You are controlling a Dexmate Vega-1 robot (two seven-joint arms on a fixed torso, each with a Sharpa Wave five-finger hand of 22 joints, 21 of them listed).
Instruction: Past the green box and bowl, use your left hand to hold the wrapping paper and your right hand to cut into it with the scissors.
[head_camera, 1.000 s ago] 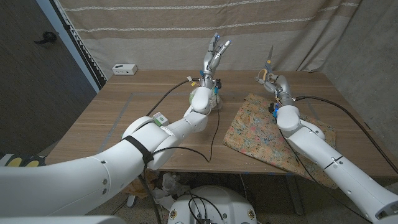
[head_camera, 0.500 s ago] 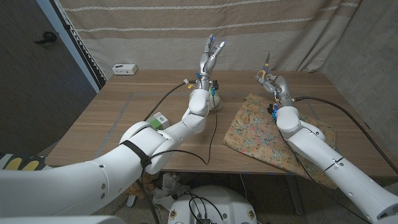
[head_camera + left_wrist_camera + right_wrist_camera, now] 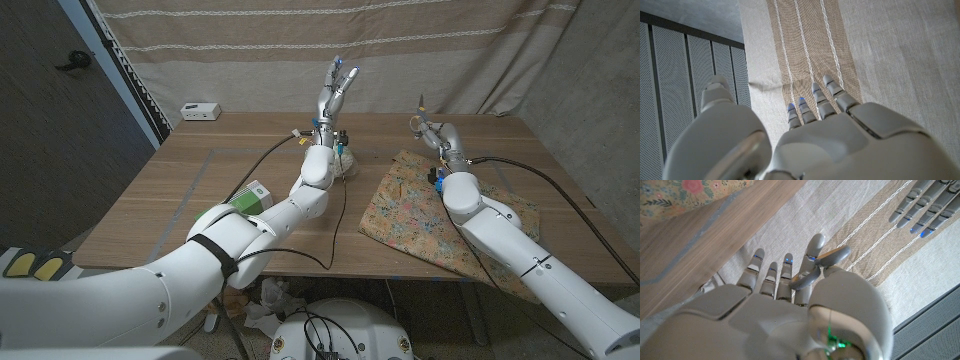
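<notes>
Left hand (image 3: 337, 84): raised at upper centre, fingers spread, holding nothing.
Right hand (image 3: 437, 133): upper right, fingers curled around scissors (image 3: 419, 116).
Wrapping paper (image 3: 415, 205): flat on table, right of centre, uncut.
Progress: scissors picked up; holding and cutting remain.

A makeshift lab or test room: a plain wooden table (image 3: 200, 190) stands against a beige striped curtain (image 3: 260, 50) hung as backdrop, with a dark door at frame left and cables (image 3: 340, 225) trailing across the tabletop.
</notes>
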